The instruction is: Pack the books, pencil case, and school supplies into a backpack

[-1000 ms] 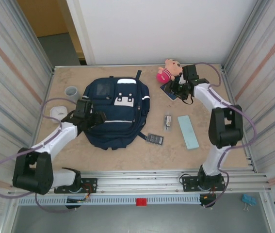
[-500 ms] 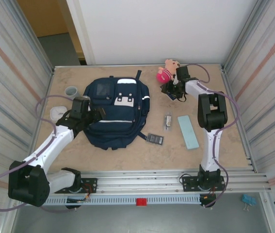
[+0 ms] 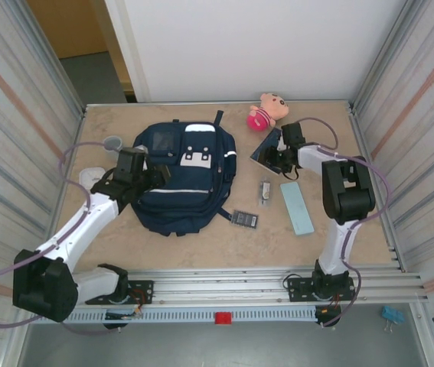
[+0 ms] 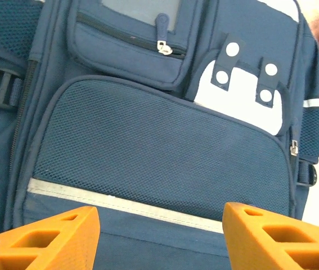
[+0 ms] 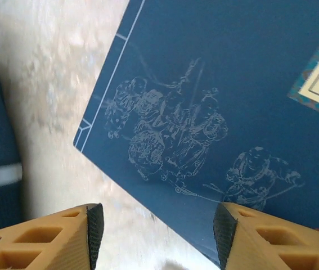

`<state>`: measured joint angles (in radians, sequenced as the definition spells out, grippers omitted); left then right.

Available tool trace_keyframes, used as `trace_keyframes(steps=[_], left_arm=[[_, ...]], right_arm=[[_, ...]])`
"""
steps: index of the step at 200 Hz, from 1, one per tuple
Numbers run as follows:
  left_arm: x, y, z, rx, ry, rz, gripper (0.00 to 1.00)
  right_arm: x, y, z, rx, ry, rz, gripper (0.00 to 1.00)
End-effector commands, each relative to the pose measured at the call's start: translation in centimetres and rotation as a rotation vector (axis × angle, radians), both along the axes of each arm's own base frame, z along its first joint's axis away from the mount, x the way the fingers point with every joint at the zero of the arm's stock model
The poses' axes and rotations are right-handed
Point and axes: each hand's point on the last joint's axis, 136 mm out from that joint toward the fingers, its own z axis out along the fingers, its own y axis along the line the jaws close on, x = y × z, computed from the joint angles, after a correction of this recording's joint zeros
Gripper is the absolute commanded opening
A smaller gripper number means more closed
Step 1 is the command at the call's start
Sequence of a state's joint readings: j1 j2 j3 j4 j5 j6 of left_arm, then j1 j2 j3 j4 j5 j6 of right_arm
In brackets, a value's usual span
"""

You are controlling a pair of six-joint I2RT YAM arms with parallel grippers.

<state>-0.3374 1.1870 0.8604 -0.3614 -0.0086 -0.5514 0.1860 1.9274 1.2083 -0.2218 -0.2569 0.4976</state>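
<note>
Over the left flank of the large dark navy fabric backpack (image 3: 190, 183), lying flat mid-table, hovers the left gripper (image 3: 155, 177). Its orange fingers (image 4: 46, 236) stand apart above the mesh pocket (image 4: 159, 152), gripping nothing. Right of the backpack lie a small dark rectangular calculator-like gadget (image 3: 245, 219) and a slim clear-grey oblong item (image 3: 264, 191). Farther back, near the pink plush toy (image 3: 265, 113), is the thin dark navy booklet (image 3: 261, 147). The right gripper (image 3: 273, 157) is poised over it, jaws apart, clamping nothing. Rightmost lies the long pale teal pencil case (image 3: 297, 207).
</note>
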Motion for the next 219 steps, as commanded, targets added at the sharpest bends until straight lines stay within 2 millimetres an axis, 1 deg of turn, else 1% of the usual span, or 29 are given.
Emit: trace_keyframes(steps=[1,11,25,38,43,46,51,63,79,91,96,98,99,106,119,131,143,146,147,149,164,188,206,219], left_arm=[[1.3,-2.8,2.7,-0.023,-0.084,-0.111,0.59],[1.8,-4.4,3.3,-0.029,-0.104,-0.17,0.59],[2.6,-6.8,3.7,-0.034,-0.116,-0.244,0.59],[3.3,-8.9,3.4,-0.028,-0.104,-0.304,0.58],[3.7,-9.7,3.7,-0.023,-0.108,-0.324,0.58],[3.9,-10.2,3.3,-0.017,-0.097,-0.339,0.58],[4.2,-11.2,3.1,-0.01,-0.094,-0.362,0.57],[5.1,-13.4,2.7,-0.002,-0.088,-0.41,0.57],[6.3,-16.4,1.7,-0.012,-0.065,-0.464,0.57],[7.2,-18.6,0.9,-0.023,-0.046,-0.5,0.56],[7.5,-19.6,0.8,-0.029,-0.042,-0.517,0.55],[7.6,-19.9,0.3,-0.029,-0.031,-0.522,0.55],[7.6,-20.1,0.5,-0.032,-0.034,-0.525,0.55],[8.0,-21.3,-0.5,-0.037,-0.015,-0.547,0.55],[8.6,-23.6,-1.6,-0.047,0.001,-0.585,0.53],[8.8,-25.2,-2.8,-0.051,0.024,-0.613,0.52],[9.1,-26.9,-3.5,-0.054,0.03,-0.637,0.52],[9.2,-27.2,-3.2,-0.06,0.021,-0.641,0.52],[9.2,-27.4,-3.9,-0.057,0.034,-0.643,0.52],[9.2,-27.6,-4.5,-0.056,0.044,-0.647,0.52],[9.4,-29.1,-5.7,-0.067,0.068,-0.656,0.51],[10.0,-30.5,-8.0,-0.077,0.114,-0.645,0.51],[10.5,-30.9,-9.7,-0.063,0.14,-0.624,0.51],[11.0,-30.8,-10.7,-0.047,0.15,-0.6,0.51]], right_arm=[[-5.1,-0.5,-0.7,-0.014,0.151,-0.011,0.57],[-5.7,-0.7,0.6,-0.007,0.144,-0.003,0.58],[-6.1,-1.4,3.0,0.02,0.123,-0.008,0.58],[-6.1,-2.7,5.1,0.053,0.1,-0.038,0.58],[-6.0,-3.5,5.9,0.068,0.092,-0.057,0.58],[-6.0,-3.7,6.1,0.075,0.09,-0.064,0.58],[-5.9,-4.3,6.6,0.089,0.089,-0.079,0.58],[-5.9,-5.8,7.0,0.104,0.111,-0.117,0.57],[-5.7,-7.4,6.4,0.088,0.143,-0.148,0.57],[-5.3,-7.9,5.9,0.089,0.158,-0.154,0.56],[-5.1,-7.9,5.6,0.092,0.162,-0.155,0.55],[-5.0,-7.9,5.5,0.091,0.164,-0.155,0.55],[-4.9,-8.0,5.4,0.091,0.163,-0.155,0.55],[-4.6,-7.9,5.0,0.093,0.168,-0.152,0.54],[-4.0,-7.7,4.4,0.1,0.173,-0.147,0.51],[-3.7,-7.6,3.5,0.099,0.191,-0.146,0.5],[-3.5,-7.7,2.6,0.091,0.205,-0.151,0.48],[-3.4,-7.8,2.4,0.089,0.207,-0.153,0.48],[-3.4,-7.7,2.3,0.088,0.207,-0.152,0.47],[-3.3,-7.8,2.3,0.089,0.207,-0.153,0.47],[-3.2,-7.7,1.3,0.09,0.223,-0.152,0.46],[-2.9,-7.3,0.2,0.104,0.24,-0.143,0.43],[-2.8,-7.0,-0.3,0.105,0.243,-0.136,0.41],[-2.8,-7.0,-0.6,0.102,0.248,-0.135,0.38]])
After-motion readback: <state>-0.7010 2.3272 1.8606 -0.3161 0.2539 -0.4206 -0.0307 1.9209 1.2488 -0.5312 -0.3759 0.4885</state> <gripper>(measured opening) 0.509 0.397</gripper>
